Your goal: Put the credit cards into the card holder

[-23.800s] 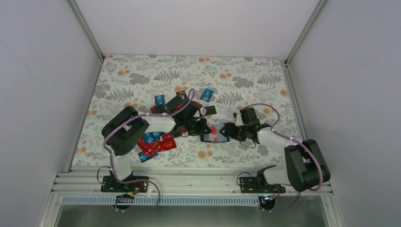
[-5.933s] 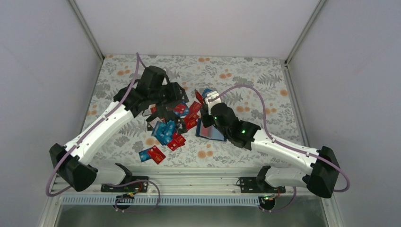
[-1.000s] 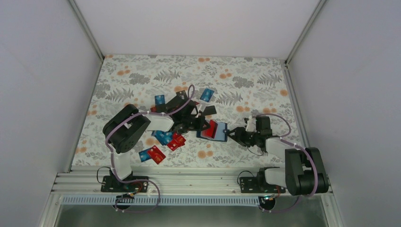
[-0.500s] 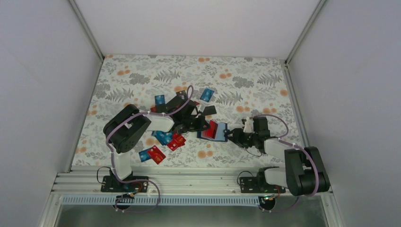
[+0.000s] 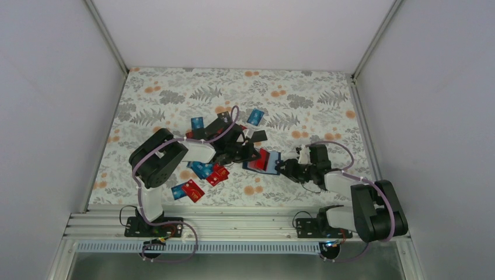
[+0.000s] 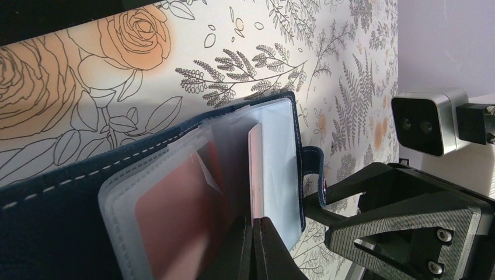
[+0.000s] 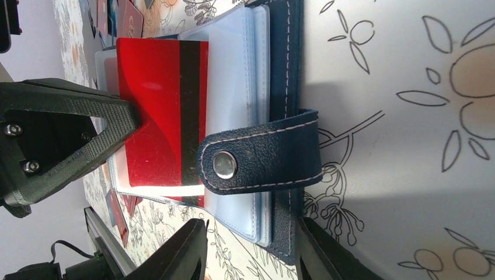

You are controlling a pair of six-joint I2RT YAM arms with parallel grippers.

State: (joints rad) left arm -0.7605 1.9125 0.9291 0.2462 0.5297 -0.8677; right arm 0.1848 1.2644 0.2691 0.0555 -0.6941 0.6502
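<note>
Covering the whole work surface, the floral-print tablecloth (image 5: pixel 175 93) is matte and smooth, and partly hidden beneath both folded arms. The card holder (image 7: pixel 289 70) lies open near the cloth's middle, between the two claws. It has a stitched navy cover and clouded clear plastic sleeves (image 7: pixel 233 70), and its far end is cut off in both wrist views. Loose credit cards (image 5: pixel 203 171), glossy red and blue, lie scattered to its left; their white marks are too small to read. The left gripper (image 6: pixel 253 233) is clamped on a red card (image 7: pixel 154 111) with a black stripe, whose leading edge sits among the sleeves; depth of insertion cannot be judged. The right gripper (image 7: pixel 250 227) stands spread apart, straddling the holder's edge at the strap tab (image 7: pixel 274 157) and gripping nothing. Any marking on the metal snap (image 7: pixel 225 165) is too small to make out.
</note>
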